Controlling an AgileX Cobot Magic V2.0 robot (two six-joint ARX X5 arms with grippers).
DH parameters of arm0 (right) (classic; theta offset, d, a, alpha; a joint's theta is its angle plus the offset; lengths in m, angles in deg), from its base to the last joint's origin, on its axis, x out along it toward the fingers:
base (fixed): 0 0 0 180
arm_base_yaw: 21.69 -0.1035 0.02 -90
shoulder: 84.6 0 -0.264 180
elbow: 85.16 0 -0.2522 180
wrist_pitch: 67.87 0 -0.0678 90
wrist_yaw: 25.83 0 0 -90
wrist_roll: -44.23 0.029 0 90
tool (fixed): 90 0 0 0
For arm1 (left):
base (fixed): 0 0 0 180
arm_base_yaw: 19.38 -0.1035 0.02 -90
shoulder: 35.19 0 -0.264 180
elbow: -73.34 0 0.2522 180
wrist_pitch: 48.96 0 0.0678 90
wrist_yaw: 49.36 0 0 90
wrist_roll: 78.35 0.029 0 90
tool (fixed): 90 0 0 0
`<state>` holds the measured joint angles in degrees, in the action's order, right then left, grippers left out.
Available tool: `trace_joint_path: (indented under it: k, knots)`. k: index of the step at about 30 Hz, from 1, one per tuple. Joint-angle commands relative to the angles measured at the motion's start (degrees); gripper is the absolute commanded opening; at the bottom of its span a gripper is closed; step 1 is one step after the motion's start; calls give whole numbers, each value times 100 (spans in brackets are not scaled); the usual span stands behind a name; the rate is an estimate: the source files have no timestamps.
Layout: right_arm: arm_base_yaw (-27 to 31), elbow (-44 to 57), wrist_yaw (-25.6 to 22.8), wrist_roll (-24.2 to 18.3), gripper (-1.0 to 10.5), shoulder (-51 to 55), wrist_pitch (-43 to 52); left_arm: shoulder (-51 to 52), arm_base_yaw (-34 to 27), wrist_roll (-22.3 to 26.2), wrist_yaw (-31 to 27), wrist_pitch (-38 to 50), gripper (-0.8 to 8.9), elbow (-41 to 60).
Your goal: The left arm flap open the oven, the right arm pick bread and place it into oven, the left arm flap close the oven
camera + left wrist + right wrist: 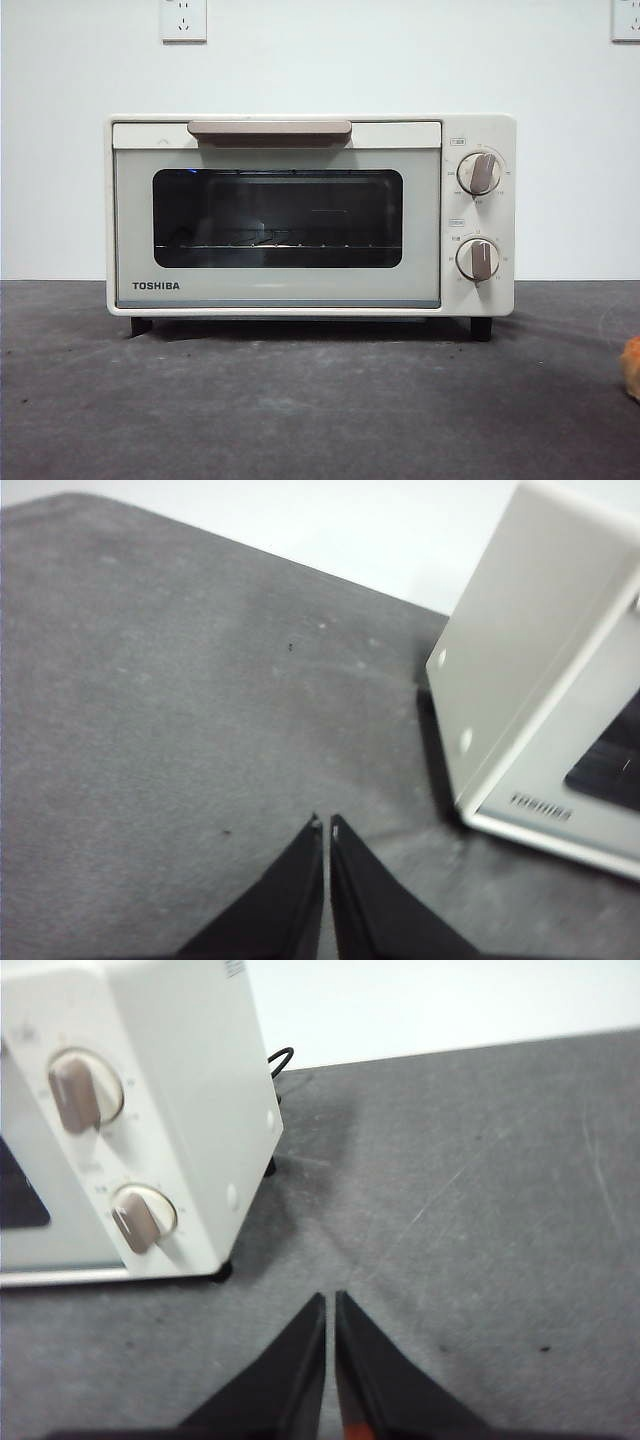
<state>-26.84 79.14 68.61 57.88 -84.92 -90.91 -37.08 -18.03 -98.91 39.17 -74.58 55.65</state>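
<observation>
Only a sliver of the small golden-orange bread (632, 368) shows, cut off by the front view's right edge, lying on the dark grey table (300, 410) well to the right of the oven and nearer the camera; its shape cannot be made out. The cream-white TOSHIBA toaster oven (310, 215) stands in the middle of the table against a white wall (400, 50), its door closed with the beige-brown bar handle (269, 129) along the door's top. Through the dark glass window (277, 217) a wire rack (275, 244) is faintly visible; whatever else is behind the glass is too dark to tell. Two beige knobs (479, 173) sit one above the other on the panel right of the door, and black feet (481, 328) lift the oven off the table. Two white wall sockets (183, 19) hang above the oven, the right one cut off at the corner. In the left wrist view the left gripper (326, 825) hovers over bare table off the oven's left side, its jaws pressed nearly together with nothing between them. In the right wrist view the right gripper (330, 1300) hangs over the table off the oven's right side, near the knobs, jaws likewise clenched on nothing. A black cable (280, 1060) curls behind the oven's right rear corner.
</observation>
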Motion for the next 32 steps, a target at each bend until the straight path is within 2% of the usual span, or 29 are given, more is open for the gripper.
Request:
trace_joint_path:
  k: [1, 3, 7, 14, 17, 20, 24, 28, 32]
  knots:
    - [-17, -400, 9, 807, 10, 0, -35, -166, 46, -612, 26, 103, 18, -385]
    - [-35, -739, 22, 1008, 10, -70, -278, -413, 118, -787, 52, 68, 18, -678]
    - [-66, -1550, 210, 1058, 10, -341, -835, -1073, 326, -798, 116, -44, 18, -1392]
    - [-72, -3049, 695, 831, 10, -1228, -1670, -2490, 741, -315, 752, -763, 18, -3005]
    - [-72, -3692, 883, 610, 10, -1663, -2017, -3042, 896, -173, 1172, -1014, 18, -3646]
    - [-72, -4245, 1093, 216, 10, -2083, -2347, -3477, 1014, 42, 1438, -1351, 18, -4144]
    - [-72, -4894, 1672, -485, 10, -2651, -2798, -3912, 1137, 562, 1954, -1821, 18, -4664]
    - [-72, -5327, 2129, -1147, 11, -3158, -3276, -4221, 1255, 1241, 2717, -2367, 18, -5036]
    - [-109, -5368, 2697, -1261, 11, -3320, -3296, -4240, 1390, 1475, 3193, -2413, 19, -5062]
